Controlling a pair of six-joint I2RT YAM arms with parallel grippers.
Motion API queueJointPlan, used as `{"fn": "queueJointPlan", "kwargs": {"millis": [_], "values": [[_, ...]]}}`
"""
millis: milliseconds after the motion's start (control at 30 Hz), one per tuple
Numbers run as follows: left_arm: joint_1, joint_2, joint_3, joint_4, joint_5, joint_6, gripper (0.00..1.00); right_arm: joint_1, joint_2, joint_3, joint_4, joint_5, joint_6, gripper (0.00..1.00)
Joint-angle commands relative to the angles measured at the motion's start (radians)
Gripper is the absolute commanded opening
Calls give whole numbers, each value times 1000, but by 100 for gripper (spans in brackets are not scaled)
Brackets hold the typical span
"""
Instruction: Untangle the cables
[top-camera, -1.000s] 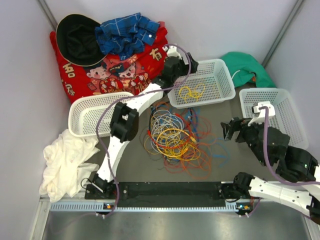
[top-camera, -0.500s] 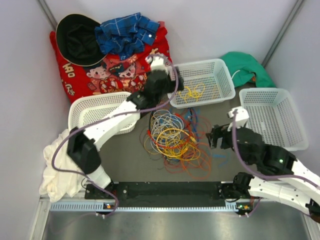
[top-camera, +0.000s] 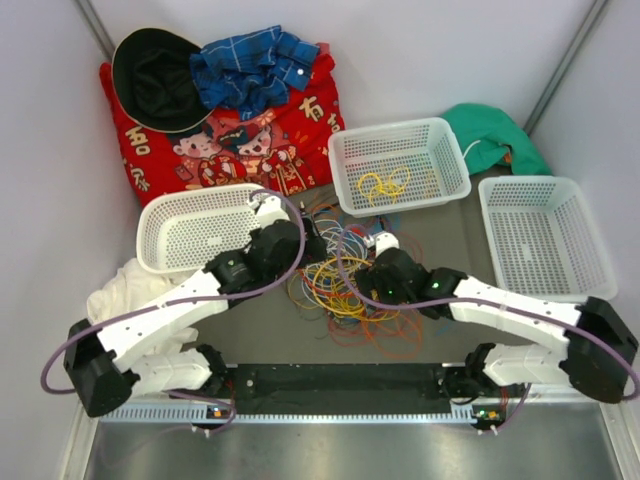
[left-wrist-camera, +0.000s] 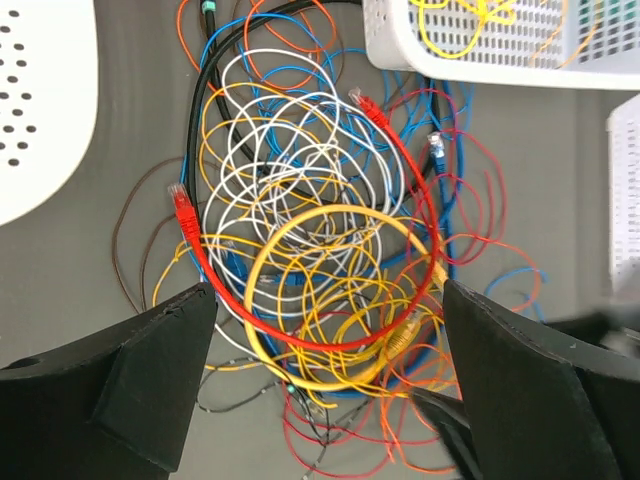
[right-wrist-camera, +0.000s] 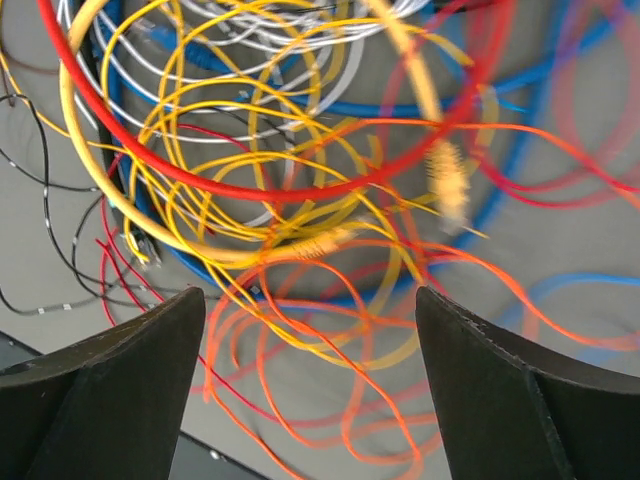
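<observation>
1. We see the cables (left-wrist-camera: 320, 250) as one heap of thin, glossy, round wires on the matte grey table (top-camera: 450, 225), just ahead of the arms' bases. Yellow, red, orange, blue, white and black loops overlap, and a few end in small moulded plugs.
2. One yellow coil (top-camera: 383, 185) lies apart, inside the middle basket (top-camera: 345, 197) of white perforated plastic.
3. The left gripper (left-wrist-camera: 328, 290) hangs over the heap with its dark wedge-shaped fingers spread wide, grasping nothing. The right gripper (right-wrist-camera: 310, 293) is likewise released, above orange and yellow loops.
4. A second ago the left arm reached to the middle basket and the right arm sat off to the right. Both have since come in over the heap, one on each flank, the right one low and the left one still well above it.
5. From above, the arms cover the heap's sides. The right wrist view is smeared, so we cannot tell whether any fingertip touches a wire.
</observation>
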Motion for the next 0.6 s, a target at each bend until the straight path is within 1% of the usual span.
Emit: {"fn": "queueJointPlan", "kwargs": {"millis": [0,167,433,500,533,567], "values": [[-4,-64,-4,-68,7,-43,99,-4,103,-22,196,-97,38,88],[-4,-92,-56,-75,42,-49,99,-2,216,-53,289,-45,71,93],[-4,-196,-125,-98,45,-75,99,-2,399,-61,412,139,104,94],[-4,-225,-128,-109,33,-73,99,-2,474,-38,401,142,114,86],[-4,-236,-133,-120,28,-75,99,-2,492,-30,385,131,123,79],[-4,-251,-131,-127,25,-75,99,-4,521,-27,381,123,126,64]]}}
